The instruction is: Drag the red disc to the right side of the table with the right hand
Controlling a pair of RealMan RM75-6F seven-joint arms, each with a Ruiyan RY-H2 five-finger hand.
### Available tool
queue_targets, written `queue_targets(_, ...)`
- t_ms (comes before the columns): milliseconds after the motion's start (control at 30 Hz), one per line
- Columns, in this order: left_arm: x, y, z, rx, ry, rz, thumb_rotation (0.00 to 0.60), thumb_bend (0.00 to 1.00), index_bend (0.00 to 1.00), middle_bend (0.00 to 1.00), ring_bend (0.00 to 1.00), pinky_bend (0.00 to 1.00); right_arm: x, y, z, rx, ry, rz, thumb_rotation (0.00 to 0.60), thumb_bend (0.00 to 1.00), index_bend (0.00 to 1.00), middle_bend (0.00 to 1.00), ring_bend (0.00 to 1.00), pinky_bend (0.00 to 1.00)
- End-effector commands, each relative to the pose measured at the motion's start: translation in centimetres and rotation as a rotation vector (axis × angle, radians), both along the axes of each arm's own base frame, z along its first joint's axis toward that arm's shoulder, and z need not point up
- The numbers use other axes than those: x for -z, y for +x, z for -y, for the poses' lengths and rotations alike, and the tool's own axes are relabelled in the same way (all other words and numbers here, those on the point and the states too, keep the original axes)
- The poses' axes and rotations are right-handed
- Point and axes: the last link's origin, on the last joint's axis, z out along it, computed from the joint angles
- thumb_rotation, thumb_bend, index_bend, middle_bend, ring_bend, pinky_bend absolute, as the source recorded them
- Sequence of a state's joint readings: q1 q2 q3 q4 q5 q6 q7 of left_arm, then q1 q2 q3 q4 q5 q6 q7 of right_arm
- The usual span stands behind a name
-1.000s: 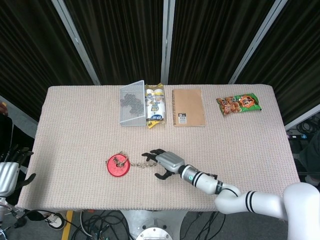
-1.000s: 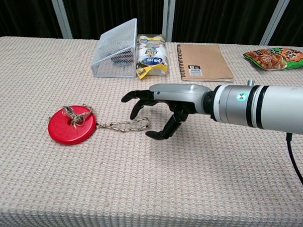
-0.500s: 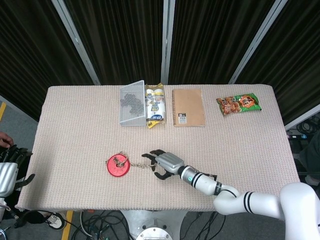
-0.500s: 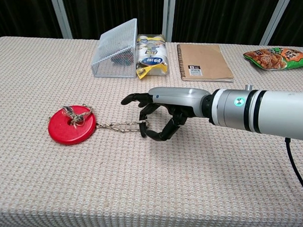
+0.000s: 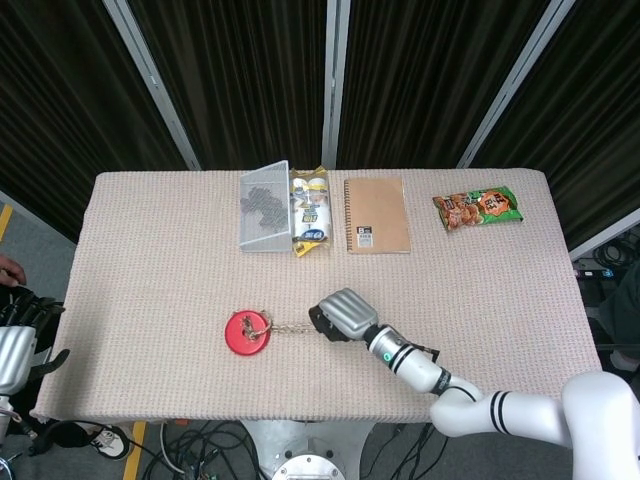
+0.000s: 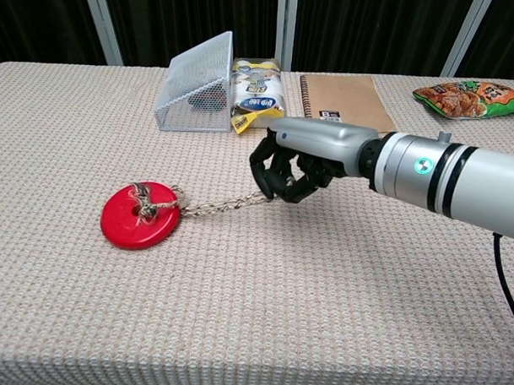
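Observation:
The red disc (image 5: 249, 332) (image 6: 140, 215) lies flat on the woven table cloth, left of centre near the front. A braided cord (image 5: 291, 325) (image 6: 225, 205) is knotted through its middle and runs taut to the right. My right hand (image 5: 338, 316) (image 6: 296, 163) grips the cord's far end with its fingers curled around it, raised a little above the cloth. My left hand (image 5: 18, 340) hangs off the table's left edge, fingers apart, holding nothing.
Along the back stand a tilted wire mesh basket (image 5: 263, 206) (image 6: 196, 85), a yellow snack pack (image 5: 311, 211) (image 6: 255, 94), a brown spiral notebook (image 5: 376, 215) (image 6: 344, 105) and a green snack bag (image 5: 478, 209) (image 6: 471, 96). Bare cloth (image 5: 500, 300) stretches to the right.
My right hand closed its fingers on the cord's end and moved right and up. The cord went taut and the red disc slid a short way right.

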State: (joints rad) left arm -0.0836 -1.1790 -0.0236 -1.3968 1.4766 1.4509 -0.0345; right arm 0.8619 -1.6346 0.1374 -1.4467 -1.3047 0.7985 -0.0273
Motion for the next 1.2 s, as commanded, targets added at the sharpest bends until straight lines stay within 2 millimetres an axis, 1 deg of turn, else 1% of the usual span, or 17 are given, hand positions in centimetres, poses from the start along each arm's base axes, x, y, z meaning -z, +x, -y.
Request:
queue_targets(33,0.1,0.0,0.0,0.001,-0.003,0.0,0.6,0.19,0.29,0.17,0.07,0.18,-1.5,-0.3,0.2,-0.017,-0.055,-0.003,0.6,0.76,1.0,0.86,0.66,0.92)
queue_targets(100,0.1,0.1,-0.1,0.003,-0.003,0.0,0.6,0.19,0.29,0.17,0.07,0.18,-2.3,-0.5,0.4,-0.025,-0.071,-0.016,0.6,0.78,1.0,0.87,0.68,0.93)
queue_targets(200,0.1,0.1,-0.1,0.002,-0.002,0.0,0.6,0.19,0.29,0.17,0.07,0.18,-4.1,-1.2,0.4,-0.034,-0.093,-0.044,0.6,0.8,1.0,0.88,0.69,0.94)
queue_targets(300,0.2,0.0,-0.1,0.001,-0.007,-0.001,0.6,0.19,0.29,0.17,0.07,0.18,-6.5,-2.4,0.1,-0.033,-0.118,-0.081,0.6,0.81,1.0,0.88,0.7,0.94)
queue_targets(400,0.2,0.1,-0.1,0.005,-0.007,0.001,0.6,0.19,0.3,0.17,0.07,0.18,-9.4,-4.3,-0.1,-0.016,-0.16,-0.134,0.6,0.82,1.0,0.88,0.7,0.95)
queue_targets(433,0.2,0.2,-0.1,0.006,-0.006,0.003,0.6,0.19,0.3,0.17,0.07,0.18,-10.6,-5.4,-0.3,0.007,-0.178,-0.156,0.6,0.82,1.0,0.88,0.7,0.95)
queue_targets(500,0.3,0.3,-0.2,0.011,-0.008,0.004,0.6,0.19,0.3,0.17,0.07,0.18,-12.4,-7.4,-0.5,0.059,-0.2,-0.188,0.6,0.83,1.0,0.88,0.71,0.95)
queue_targets(533,0.2,0.3,-0.2,0.014,-0.008,0.003,0.6,0.19,0.3,0.17,0.07,0.18,-13.5,-8.9,-0.7,0.1,-0.217,-0.21,0.6,0.83,1.0,0.88,0.71,0.95)
queue_targets(600,0.3,0.4,-0.3,0.018,-0.008,0.003,0.6,0.19,0.3,0.17,0.07,0.18,-15.3,-11.4,-0.9,0.162,-0.255,-0.245,0.6,0.83,1.0,0.88,0.71,0.95)
queue_targets(633,0.3,0.5,-0.3,0.019,-0.01,0.001,0.6,0.19,0.3,0.17,0.07,0.18,-16.4,-13.0,-1.1,0.202,-0.282,-0.268,0.6,0.83,1.0,0.88,0.71,0.95)
queue_targets(700,0.4,0.5,-0.3,0.018,-0.017,-0.003,0.6,0.19,0.3,0.17,0.07,0.18,-18.0,-15.4,-1.5,0.266,-0.319,-0.292,0.6,0.83,1.0,0.88,0.71,0.95)
queue_targets(833,0.7,0.8,-0.4,0.02,-0.024,-0.006,0.6,0.18,0.3,0.17,0.07,0.18,-21.7,-20.8,-2.6,0.392,-0.423,-0.346,0.6,0.84,1.0,0.89,0.71,0.95)
queue_targets(933,0.8,0.9,-0.4,0.019,-0.027,-0.012,0.6,0.19,0.3,0.17,0.07,0.18,-24.0,-24.1,-3.7,0.476,-0.486,-0.367,0.6,0.84,1.0,0.89,0.71,0.95)
queue_targets(1033,1.0,1.0,-0.4,0.019,-0.032,-0.016,0.6,0.19,0.3,0.17,0.07,0.18,-25.9,-26.7,-5.0,0.53,-0.55,-0.384,0.6,0.84,1.0,0.89,0.71,0.95)
queue_targets(1133,1.3,1.2,-0.5,0.02,-0.042,-0.019,0.6,0.19,0.3,0.17,0.07,0.18,-27.3,-28.4,-6.1,0.566,-0.596,-0.394,0.6,0.84,1.0,0.89,0.71,0.95)
queue_targets(1200,1.4,1.3,-0.5,0.023,-0.044,-0.02,0.6,0.19,0.3,0.17,0.07,0.18,-28.2,-29.3,-6.5,0.578,-0.626,-0.403,0.6,0.84,1.0,0.89,0.71,0.95)
